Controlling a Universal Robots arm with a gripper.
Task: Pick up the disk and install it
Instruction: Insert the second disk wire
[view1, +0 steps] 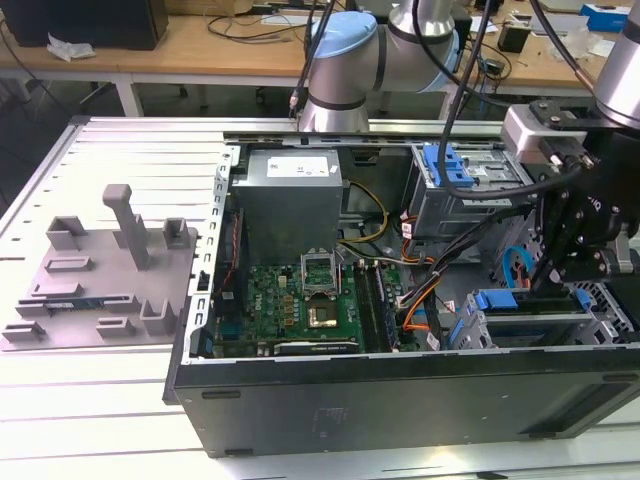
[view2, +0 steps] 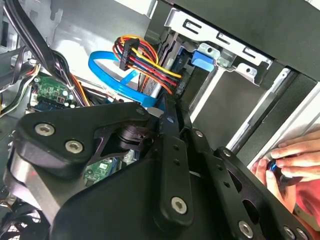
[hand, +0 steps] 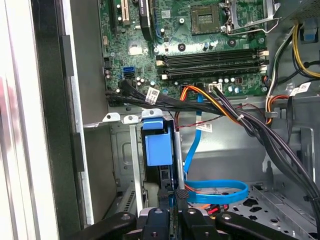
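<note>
The disk (hand: 152, 146) stands on edge in the metal drive cage (hand: 116, 119) at the corner of the open computer case, with its bright blue bracket facing up. In the exterior view the disk (view1: 500, 300) sits in the cage at the lower right. My gripper (hand: 172, 194) is right over the disk's near end, its two black fingers drawn close together and pinching that end. In the second wrist view the gripper (view2: 167, 111) points down beside the blue bracket (view2: 202, 57). The disk's silver body is hidden inside the cage.
Orange, black and blue cables (hand: 220, 192) lie beside the cage. The green motherboard (view1: 300, 305) and the grey power supply (view1: 290, 195) fill the case's left half. A person's hands hold a small black object beyond the case's outer edge. A grey fixture (view1: 100, 270) sits on the table at the exterior view's left.
</note>
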